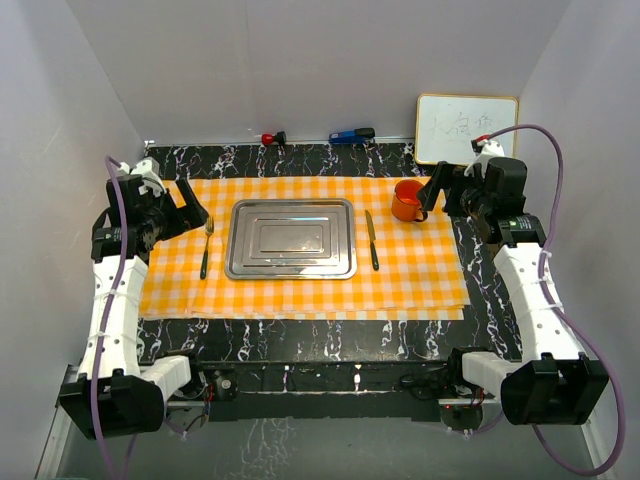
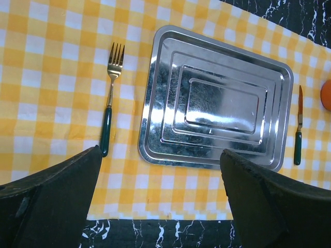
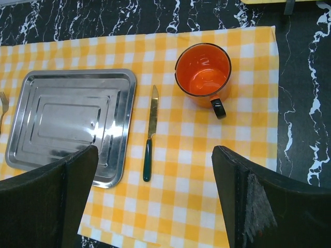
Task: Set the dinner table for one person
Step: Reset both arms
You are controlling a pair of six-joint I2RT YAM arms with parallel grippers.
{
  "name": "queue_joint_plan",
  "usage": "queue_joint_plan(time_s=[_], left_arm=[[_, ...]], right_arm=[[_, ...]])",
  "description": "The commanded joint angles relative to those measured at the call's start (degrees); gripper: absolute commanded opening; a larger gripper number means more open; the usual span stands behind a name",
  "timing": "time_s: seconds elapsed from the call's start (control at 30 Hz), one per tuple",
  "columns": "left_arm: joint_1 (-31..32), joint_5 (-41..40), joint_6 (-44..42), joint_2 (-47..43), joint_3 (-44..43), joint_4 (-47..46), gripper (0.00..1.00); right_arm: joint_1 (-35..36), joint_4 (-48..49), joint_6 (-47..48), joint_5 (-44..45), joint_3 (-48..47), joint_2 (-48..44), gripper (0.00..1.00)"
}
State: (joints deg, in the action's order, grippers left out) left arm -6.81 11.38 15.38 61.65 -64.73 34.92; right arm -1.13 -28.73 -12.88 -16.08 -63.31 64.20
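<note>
The black marble-veined dinner table (image 1: 490, 300) carries an orange-and-white checked cloth (image 1: 420, 280). On the cloth lies a steel tray (image 1: 291, 238), also in the left wrist view (image 2: 217, 103) and the right wrist view (image 3: 72, 119). A green-handled fork (image 1: 206, 248) (image 2: 109, 98) lies left of the tray. A green-handled knife (image 1: 372, 240) (image 3: 150, 133) (image 2: 298, 126) lies right of it. An orange mug (image 1: 407, 200) (image 3: 202, 75) stands upright at the cloth's far right. My left gripper (image 1: 195, 210) (image 2: 160, 206) is open and empty above the cloth's left edge. My right gripper (image 1: 440, 190) (image 3: 155, 206) is open and empty beside the mug.
A whiteboard (image 1: 466, 128) leans against the back wall at the right. A red-and-black object (image 1: 272, 138) and a blue-and-black object (image 1: 350, 134) lie at the table's far edge. Grey walls close in both sides.
</note>
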Motion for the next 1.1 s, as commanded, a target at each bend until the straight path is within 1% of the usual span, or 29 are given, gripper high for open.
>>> queue_joint_plan(time_s=[0.0, 0.17, 0.3, 0.43, 0.7, 0.87, 0.97, 1.07], left_arm=[[0.3, 0.7, -0.2, -0.2, 1.0, -0.2, 0.98], [0.3, 1.2, 0.7, 0.3, 0.5, 0.5, 0.98], [0.3, 2.5, 1.7, -1.1, 1.7, -2.0, 0.98], [0.3, 2.8, 1.9, -0.8, 1.5, -1.7, 0.98], [0.3, 1.2, 1.4, 0.0, 1.4, -1.0, 0.98], [0.3, 1.7, 1.5, 0.0, 1.9, -2.0, 0.97], [0.3, 0.3, 2.0, -1.0, 2.8, -2.9, 0.95], [0.3, -1.4, 1.7, -1.5, 3.1, -2.6, 0.85]], right_arm=[[0.2, 2.1, 2.6, -0.1, -1.9, 0.0, 0.91], [0.2, 3.0, 2.3, -1.6, -1.0, 1.4, 0.90], [0.1, 3.8, 1.8, -2.1, -0.5, 1.9, 0.90], [0.2, 4.1, 1.6, -2.0, -0.2, 2.0, 0.89], [0.2, 4.8, 0.8, -2.2, 0.0, 2.6, 0.89], [0.2, 4.7, 0.6, -2.2, 0.1, 2.7, 0.89], [0.2, 5.1, 0.1, -2.5, 0.3, 2.7, 0.89], [0.2, 5.5, -0.3, -3.1, 0.4, 2.8, 0.89]])
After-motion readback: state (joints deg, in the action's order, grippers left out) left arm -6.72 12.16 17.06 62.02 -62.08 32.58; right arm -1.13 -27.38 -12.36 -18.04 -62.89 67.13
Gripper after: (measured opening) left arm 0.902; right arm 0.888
